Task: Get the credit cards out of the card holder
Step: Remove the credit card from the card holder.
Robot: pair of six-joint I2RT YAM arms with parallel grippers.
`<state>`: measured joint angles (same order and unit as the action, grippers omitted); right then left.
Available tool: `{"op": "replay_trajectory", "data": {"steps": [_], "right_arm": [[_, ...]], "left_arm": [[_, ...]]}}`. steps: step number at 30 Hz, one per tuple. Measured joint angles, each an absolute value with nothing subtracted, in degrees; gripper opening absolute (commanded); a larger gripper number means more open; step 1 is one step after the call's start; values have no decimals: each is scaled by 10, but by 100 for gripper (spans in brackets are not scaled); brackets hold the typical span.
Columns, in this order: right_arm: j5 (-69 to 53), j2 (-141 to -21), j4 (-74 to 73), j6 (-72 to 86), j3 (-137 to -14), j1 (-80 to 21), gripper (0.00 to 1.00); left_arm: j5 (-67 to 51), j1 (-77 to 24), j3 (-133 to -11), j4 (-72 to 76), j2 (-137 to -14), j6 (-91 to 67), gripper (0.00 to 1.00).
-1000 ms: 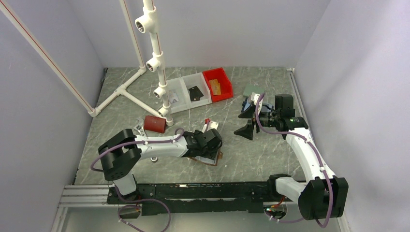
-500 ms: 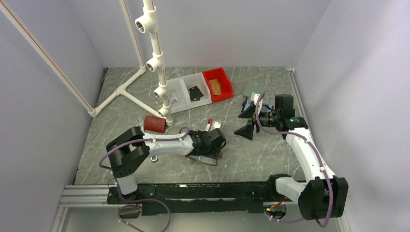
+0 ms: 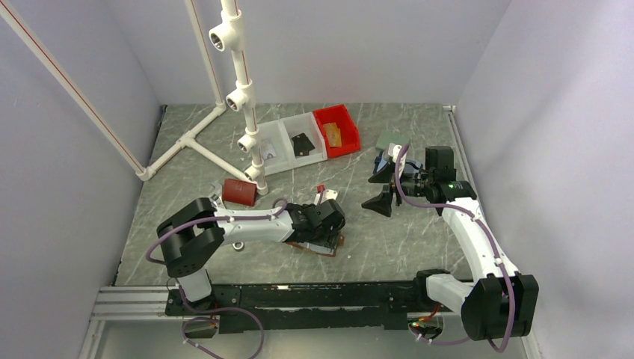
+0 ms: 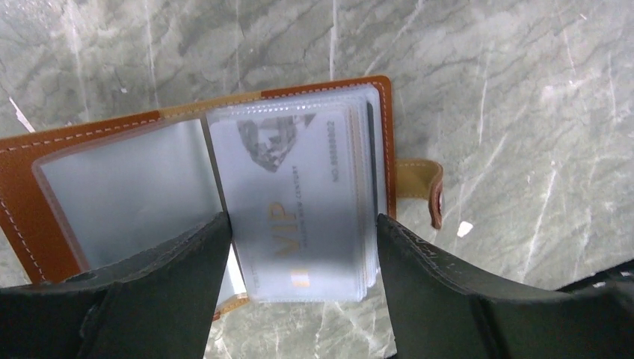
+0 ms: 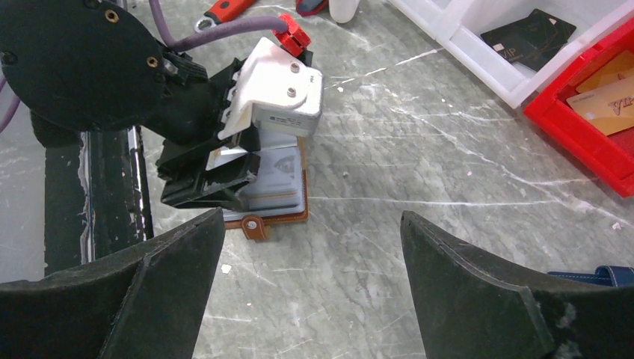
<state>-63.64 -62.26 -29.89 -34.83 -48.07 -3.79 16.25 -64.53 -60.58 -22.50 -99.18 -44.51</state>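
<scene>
Looking down through the left wrist camera, you see the brown leather folding card holder [image 4: 21,198] lying open on the grey marbled table [image 4: 523,112], its snap strap sticking out to the right. The credit cards [image 4: 295,164], pale grey ones in a stack of clear plastic sleeves with "VIP" printed on the top one, sit on the holder's right leaf. Your left gripper [image 4: 300,228] is closed in on that stack, with one black pad against each long edge. From above, this all sits at the near middle of the table, just in front of the left arm's wrist.

Your right gripper [image 3: 380,188] hangs well apart to the right, with its jaws spread wide and nothing between them. A blue case [image 3: 384,160] lies just behind it.

At the far side stand a red plastic bin [image 3: 345,120] holding tan cards and a white tray [image 3: 312,124] holding a black card [image 3: 302,143]. A dark red box [image 3: 239,192] lies by the white pipe frame [image 3: 241,75].
</scene>
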Motion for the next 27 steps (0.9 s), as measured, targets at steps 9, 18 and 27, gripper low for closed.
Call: {"op": "replay_trajectory", "data": {"steps": [9, 18, 27], "right_arm": [[-636, -623, -299, -348, -481, -38, 90], [-636, -623, -299, -348, -481, -38, 89], [-636, -626, -299, -348, -481, -38, 89]], "left_arm": [[133, -641, -564, -198, -935, -447, 71], [132, -639, -563, -194, -938, -447, 67], [140, -638, -571, -208, -957, -447, 63]]}}
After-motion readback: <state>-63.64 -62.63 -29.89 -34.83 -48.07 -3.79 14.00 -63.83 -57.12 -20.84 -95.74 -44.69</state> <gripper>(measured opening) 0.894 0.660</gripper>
